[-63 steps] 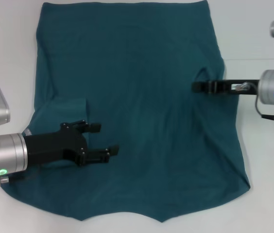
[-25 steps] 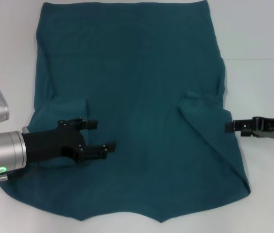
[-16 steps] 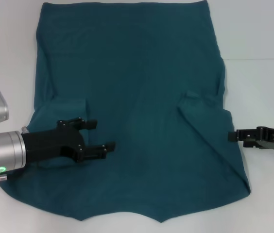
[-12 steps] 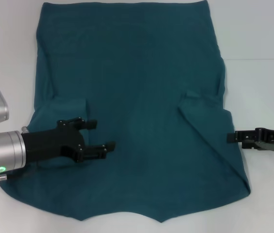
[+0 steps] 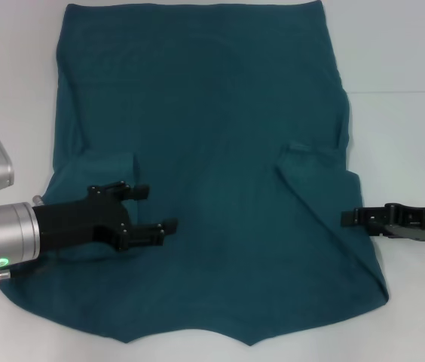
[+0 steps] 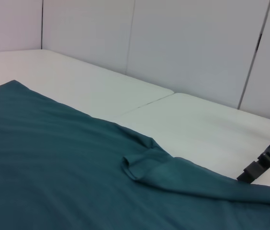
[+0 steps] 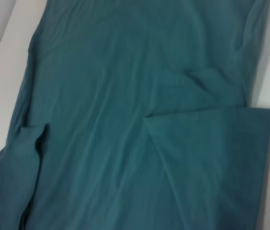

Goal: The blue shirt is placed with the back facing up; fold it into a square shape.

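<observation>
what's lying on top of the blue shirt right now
Both sleeves are folded in over the blue shirt. The left gripper, open, is above its left side. The right gripper is at its right edge. The white table beneath is mostly covered.

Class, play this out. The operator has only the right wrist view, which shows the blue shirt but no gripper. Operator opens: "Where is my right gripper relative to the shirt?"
Observer: In the head view, the right gripper reaches just over the right edge of the blue shirt, over the folded-in right sleeve.
Operator: And the left gripper?
Observer: The left gripper is open, over the shirt beside the folded-in left sleeve.
Operator: What lies beyond the table?
Observer: The left wrist view shows white wall panels behind the table.
</observation>
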Tool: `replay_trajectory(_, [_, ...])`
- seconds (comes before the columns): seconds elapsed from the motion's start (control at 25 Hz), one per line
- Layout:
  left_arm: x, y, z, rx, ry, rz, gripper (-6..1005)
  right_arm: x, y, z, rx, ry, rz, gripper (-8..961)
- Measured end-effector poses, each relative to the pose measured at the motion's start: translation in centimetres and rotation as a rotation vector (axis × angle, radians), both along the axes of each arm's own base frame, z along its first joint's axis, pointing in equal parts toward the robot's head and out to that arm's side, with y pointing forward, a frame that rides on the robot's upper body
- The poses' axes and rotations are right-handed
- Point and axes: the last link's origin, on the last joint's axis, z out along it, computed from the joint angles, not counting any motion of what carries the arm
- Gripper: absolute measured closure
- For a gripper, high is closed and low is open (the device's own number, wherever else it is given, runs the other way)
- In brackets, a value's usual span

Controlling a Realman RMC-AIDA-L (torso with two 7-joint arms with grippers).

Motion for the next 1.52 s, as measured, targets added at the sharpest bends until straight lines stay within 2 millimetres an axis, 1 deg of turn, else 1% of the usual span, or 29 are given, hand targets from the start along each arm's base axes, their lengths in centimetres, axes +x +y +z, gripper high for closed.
replay_trajectory(0.28, [0.0,0.0,0.0,0.001,0.001,0.000,124,0.1,-0.1,0.0,0.007,0.014,-0.010,219])
replay_trajectory(0.96, [0.1,0.0,0.0,-0.001,0.002,-0.003,124,0.6,-1.3,0.1,-0.010,0.052,-0.034,215])
replay_trajectory(1.08, [0.1,0.1,-0.1,-0.002,0.002,-0.005,124,0.6,-1.2,0.1,-0.003,0.054,-0.036,214])
replay_trajectory(1.52, [0.1,0.2,0.0,0.001,0.005,-0.007,125,-0.7,-0.2,-1.2,0.024,0.063,-0.014,212])
